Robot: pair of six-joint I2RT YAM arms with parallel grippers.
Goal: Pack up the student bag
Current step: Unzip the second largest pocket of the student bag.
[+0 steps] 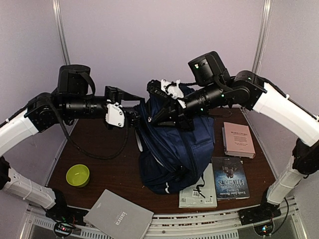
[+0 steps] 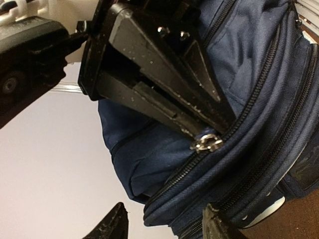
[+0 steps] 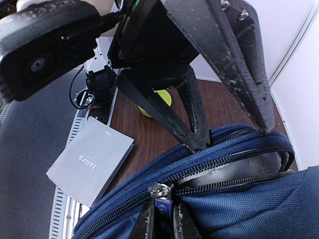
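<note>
Top external view, left to right:

1. A green bowl (image 1: 78,175) sits on the brown table (image 1: 99,144) near the left front. A grey flat case (image 1: 118,219) lies at the front edge, overhanging it.
2. The left gripper (image 2: 164,226) reaches in from the left to the upper left side of the student bag (image 1: 174,149). In the left wrist view its two fingertips stand apart. One is clear of the fabric and the other is at the bag's zipped edge. Nothing is clamped.
3. The student bag stands at the table centre, between the two arms, with its top raised toward the grippers and its base toward the front edge.
4. The right gripper (image 3: 163,224) comes in from the right over the bag's top. In the right wrist view its fingers are pinched together on a metal zip pull (image 3: 160,191) on the navy zip line.
5. A white booklet (image 1: 198,191) lies against the bag's front right corner, with a dark book (image 1: 229,178) just beside it. A pink book (image 1: 238,139) lies farther back at the right.
</note>
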